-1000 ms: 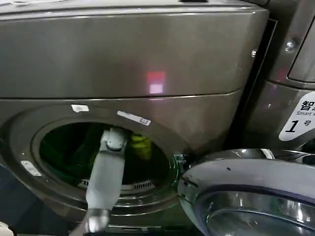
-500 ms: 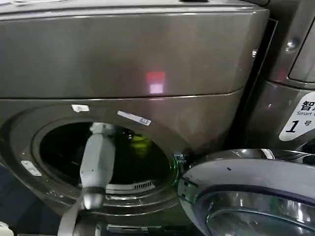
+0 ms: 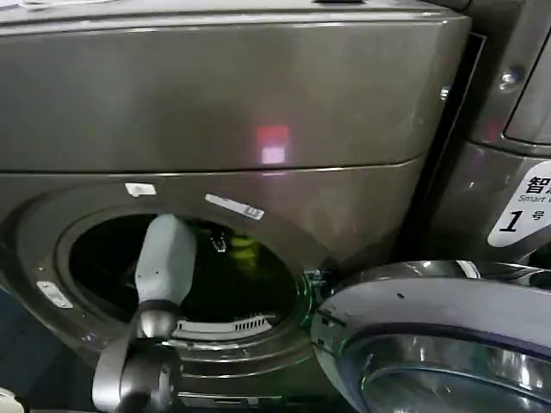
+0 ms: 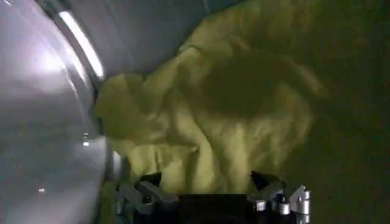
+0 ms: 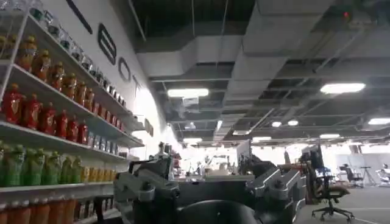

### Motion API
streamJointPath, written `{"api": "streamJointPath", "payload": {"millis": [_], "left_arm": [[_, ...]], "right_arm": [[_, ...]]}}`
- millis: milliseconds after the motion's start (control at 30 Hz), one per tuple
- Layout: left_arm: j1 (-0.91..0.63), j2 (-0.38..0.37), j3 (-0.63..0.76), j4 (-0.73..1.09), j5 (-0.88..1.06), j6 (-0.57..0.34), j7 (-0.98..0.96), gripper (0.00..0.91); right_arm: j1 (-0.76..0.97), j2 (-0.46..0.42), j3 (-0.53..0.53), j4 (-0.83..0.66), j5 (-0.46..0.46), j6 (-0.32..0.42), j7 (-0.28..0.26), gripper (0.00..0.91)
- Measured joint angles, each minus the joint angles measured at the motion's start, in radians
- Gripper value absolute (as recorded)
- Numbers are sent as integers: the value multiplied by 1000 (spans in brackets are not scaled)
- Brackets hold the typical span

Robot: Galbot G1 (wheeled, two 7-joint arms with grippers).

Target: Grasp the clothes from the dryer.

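Clothes, a crumpled yellow garment [image 4: 207,122], lie inside the dryer [image 3: 258,112] drum. Left pincer [image 4: 210,189] hovers open just before it; closing early risks pinching only a thin fold that slips.

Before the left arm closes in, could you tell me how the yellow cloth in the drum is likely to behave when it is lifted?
The yellow cloth lies crumpled in soft folds, so it will probably hang limp and sag rather than hold shape. It looks thin, so likely light. The left claw is open just before it; a pinch on one fold may trail the rest against the dryer drum.
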Motion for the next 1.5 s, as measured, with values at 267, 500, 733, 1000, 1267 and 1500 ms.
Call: {"api": "streamJointPath", "payload": {"millis": [267,500,733,1000,1267,1500], "left_arm": [[2,8,-2,56,-24,8,6,907],[2,14,-10,100,-39,20,-2,907],[4,21,-10,130,-49,26,-6,907],[12,22,-9,141,-73,27,-1,0],[17,24,-10,142,-91,27,-7,0],[22,24,-10,142,-104,34,-21,0]], "right_arm": [[-2,3,1,0,0,0,2,907],[0,2,-3,3,1,0,2,907],[-2,2,-7,6,1,-1,2,907],[-4,4,-8,8,2,-1,2,907],[-1,2,-10,4,2,0,2,907],[1,2,-14,4,8,1,-2,907]]}}
